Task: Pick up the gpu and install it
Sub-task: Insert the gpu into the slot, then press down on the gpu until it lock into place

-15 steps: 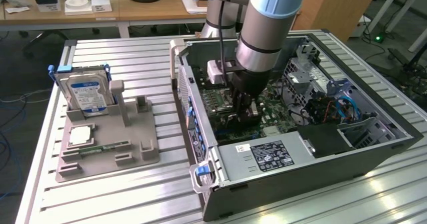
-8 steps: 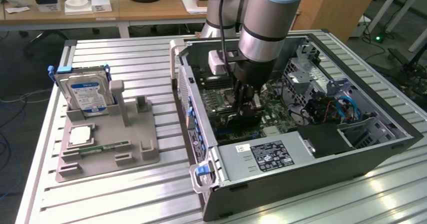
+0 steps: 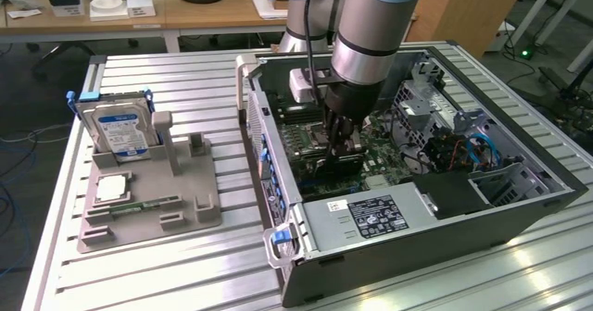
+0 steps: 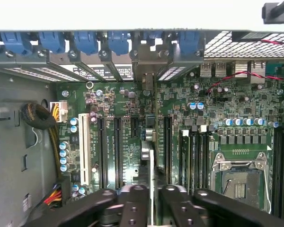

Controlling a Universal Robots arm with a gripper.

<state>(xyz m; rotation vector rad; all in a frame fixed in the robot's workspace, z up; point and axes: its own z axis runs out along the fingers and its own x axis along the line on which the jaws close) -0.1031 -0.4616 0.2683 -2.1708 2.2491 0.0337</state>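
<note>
My gripper (image 3: 340, 146) reaches down into the open computer case (image 3: 435, 245), over the green motherboard (image 3: 380, 151). The gpu (image 3: 335, 164) stands on edge below it, dark and narrow. In the wrist view the gpu (image 4: 149, 137) shows as a thin edge-on card running between the expansion slots (image 4: 118, 151) toward the rear brackets. It passes straight between my two black fingers (image 4: 132, 201). My gripper (image 4: 152, 191) is closing on the gpu, one finger close against each face.
A grey holder (image 3: 199, 214) to the exterior view's left carries a silver hard drive (image 3: 116, 127) and a small memory stick (image 3: 144, 205). Inside the case are the power supply (image 3: 371, 217), the processor socket (image 4: 239, 182), blue bracket latches (image 4: 85, 42) and a cable bundle (image 4: 40, 116).
</note>
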